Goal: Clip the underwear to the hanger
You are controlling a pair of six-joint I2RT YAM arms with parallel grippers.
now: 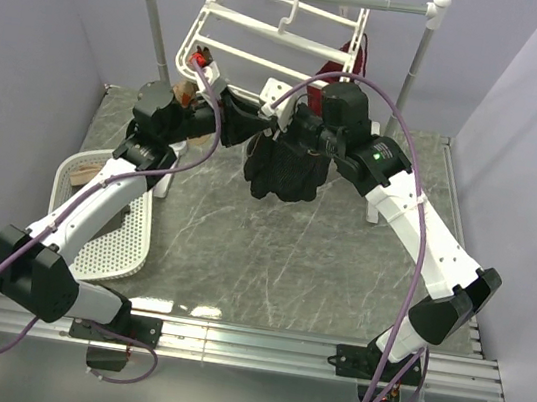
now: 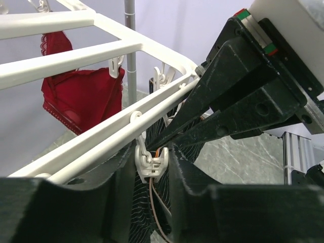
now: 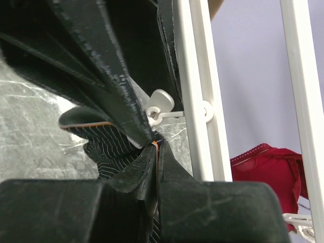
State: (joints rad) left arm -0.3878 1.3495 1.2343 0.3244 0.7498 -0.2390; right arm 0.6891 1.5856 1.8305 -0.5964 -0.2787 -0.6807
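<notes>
**Underwear** (image 1: 288, 169): hangs above the surface (image 1: 270, 257) below the hanger's (image 1: 264, 27) near edge.
**Right end effector** (image 3: 156, 147): pressed together on the waistband.
**Left end effector** (image 2: 152, 152): fingers parted either side of a clip (image 2: 149, 164).
**Status:** garment presented to the clip. Clip's bite cannot be told. Both releases likely outstanding.

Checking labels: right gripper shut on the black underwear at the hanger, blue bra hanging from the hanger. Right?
No: the bra is dark red, not blue; the left wrist view shows it. The rest stands: right gripper shut on the black underwear at the hanger, bra hanging from it.
</notes>
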